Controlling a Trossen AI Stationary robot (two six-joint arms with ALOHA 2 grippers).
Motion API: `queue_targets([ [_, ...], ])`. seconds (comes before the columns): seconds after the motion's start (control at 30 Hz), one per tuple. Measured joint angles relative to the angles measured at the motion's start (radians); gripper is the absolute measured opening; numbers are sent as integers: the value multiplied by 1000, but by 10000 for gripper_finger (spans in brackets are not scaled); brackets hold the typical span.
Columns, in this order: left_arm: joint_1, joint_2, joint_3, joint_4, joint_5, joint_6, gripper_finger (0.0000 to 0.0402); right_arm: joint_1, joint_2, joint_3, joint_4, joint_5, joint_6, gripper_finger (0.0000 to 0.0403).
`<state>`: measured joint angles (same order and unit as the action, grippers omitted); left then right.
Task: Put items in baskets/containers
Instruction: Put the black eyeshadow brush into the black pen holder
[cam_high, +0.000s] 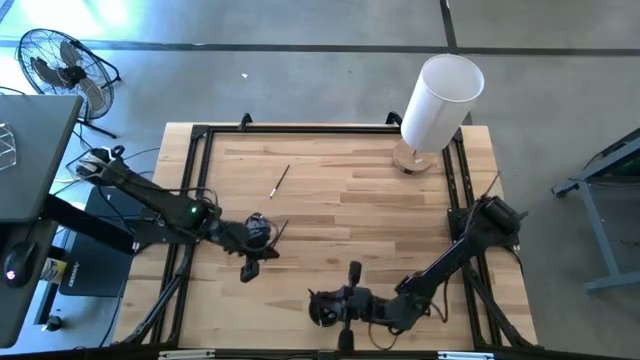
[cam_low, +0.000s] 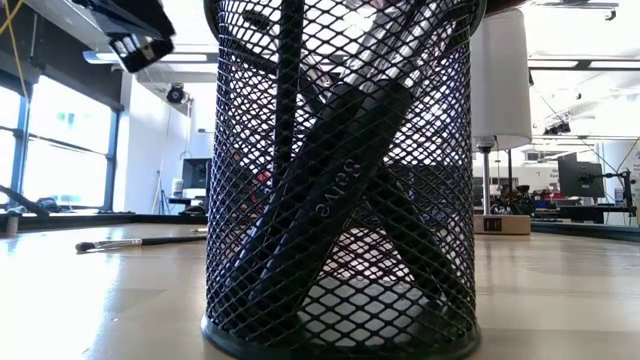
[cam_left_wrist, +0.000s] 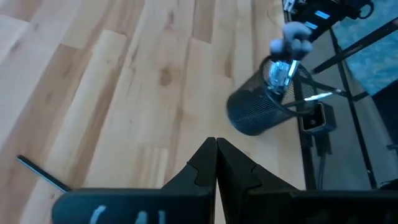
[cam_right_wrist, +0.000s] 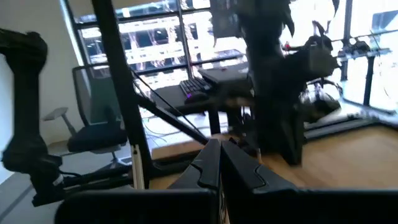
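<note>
A black mesh cup (cam_low: 340, 200) stands near the table's near edge and holds several dark makeup brushes leaning inside it; it also shows in the left wrist view (cam_left_wrist: 252, 112) and in the high view (cam_high: 350, 298). One brush (cam_high: 280, 180) lies loose on the far left part of the table, also seen in the low view (cam_low: 130, 243). Another dark handle (cam_left_wrist: 40, 174) lies close to my left gripper (cam_left_wrist: 216, 149), which is shut and empty over the table's left middle (cam_high: 265, 245). My right gripper (cam_right_wrist: 217, 152) is shut and empty beside the cup (cam_high: 322, 306).
A tall white cylinder (cam_high: 440, 100) stands on a round wooden base at the far right corner. A black metal frame (cam_high: 200, 140) runs round the table's edges. The low camera's mount (cam_left_wrist: 311, 118) sits just beside the cup. Bare wood lies in the table's middle.
</note>
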<state>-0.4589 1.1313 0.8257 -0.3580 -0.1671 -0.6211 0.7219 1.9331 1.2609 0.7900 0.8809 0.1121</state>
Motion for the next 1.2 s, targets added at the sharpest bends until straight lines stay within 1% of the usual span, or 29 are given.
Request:
queue_targets([
  [0.1,-41,0,0,0,-29,-33,0,4,50,12,-1,31,58,0],
  [0.23,-85,0,0,0,-68,-64,0,19,95,14,-12,90,73,0],
  [0.33,-108,0,0,-1,-78,-68,0,21,101,13,-77,84,156,0],
  [0.43,-120,0,0,0,-77,-73,0,15,102,13,-194,33,263,6],
  [0.57,-117,1,0,-3,-78,-87,0,16,102,13,-265,24,338,37],
  [0.77,-118,1,0,-7,-78,-84,0,18,97,13,-289,21,328,109],
  [0.83,-118,1,0,-9,-78,-95,0,18,83,13,-330,-14,327,130],
  [0.9,-118,2,0,-3,-78,-125,0,18,51,13,-410,-45,332,148],
  [1.0,-111,9,0,-12,-81,-143,1,19,-28,13,-564,-36,412,163],
  [1.1,-94,8,1,-33,-93,-167,2,19,-123,14,-777,-16,589,166],
  [1.2,-54,8,0,-94,-91,-201,21,15,-213,14,-1038,-42,860,156],
])
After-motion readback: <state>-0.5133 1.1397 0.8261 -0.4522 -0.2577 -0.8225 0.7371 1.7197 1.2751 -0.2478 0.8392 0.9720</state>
